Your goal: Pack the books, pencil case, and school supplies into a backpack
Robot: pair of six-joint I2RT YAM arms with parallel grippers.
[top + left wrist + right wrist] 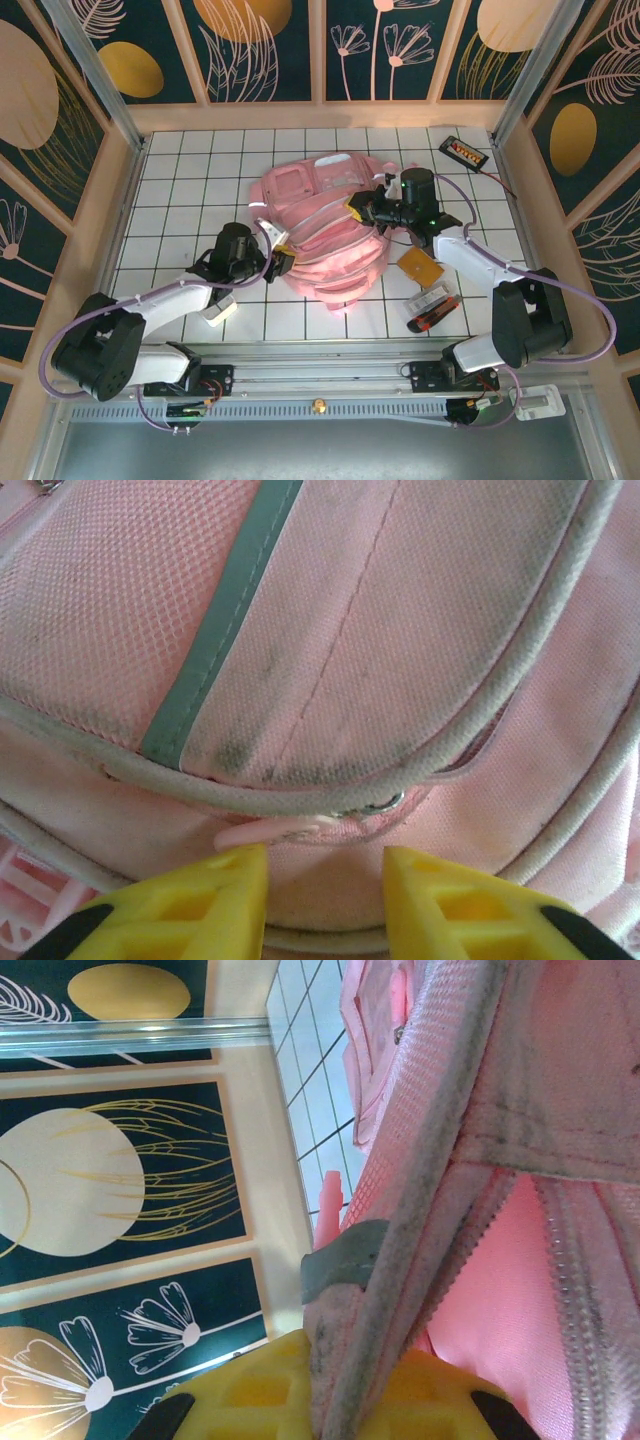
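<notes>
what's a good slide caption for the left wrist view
Left gripper, jaws open, poised at the zipper pull of the pink backpack

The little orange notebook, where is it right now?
In the top view, the orange notebook lies on the table just right of the pink backpack, with a small wrapped pack below it.

White grid-lined tabletop, evenly lit. Wall panels on three sides: dark teal, gold ovals, pale line-drawn flowers and leaves (same print seen close in right wrist view). Light wooden frame between panels. Aluminium corner posts. Metal rail along near edge.
</notes>
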